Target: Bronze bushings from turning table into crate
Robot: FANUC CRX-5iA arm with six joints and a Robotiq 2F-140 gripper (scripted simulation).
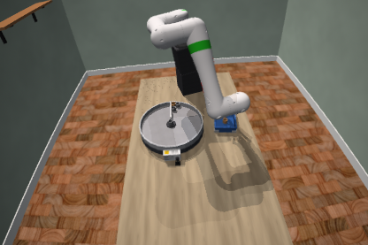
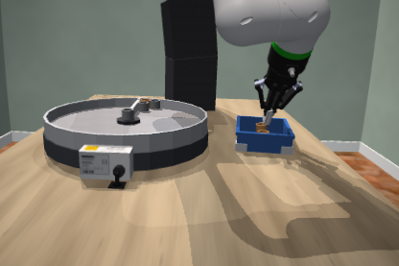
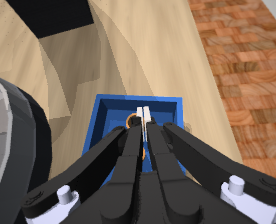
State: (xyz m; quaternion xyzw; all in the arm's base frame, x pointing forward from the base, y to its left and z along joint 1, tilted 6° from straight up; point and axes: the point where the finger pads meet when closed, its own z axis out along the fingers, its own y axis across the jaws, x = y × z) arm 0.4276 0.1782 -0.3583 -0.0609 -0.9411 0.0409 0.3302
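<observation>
My gripper (image 2: 269,116) is shut on the wall of a bronze bushing (image 2: 261,124) and holds it low inside the blue crate (image 2: 264,133). In the wrist view the fingertips pinch the bushing's ring (image 3: 132,120) over the crate floor (image 3: 139,131). A second bronze bushing (image 2: 263,132) lies in the crate under it. On the grey turning table (image 2: 126,127) a bronze bushing (image 2: 144,105) and two steel bushings (image 2: 154,104) stand at the far rim, next to a radial bar.
The turning table has a raised rim, a centre hub (image 2: 129,115) and a control box (image 2: 105,161) at its front. The black robot pedestal (image 2: 189,53) stands behind. The crate sits near the table's right edge (image 3: 214,95).
</observation>
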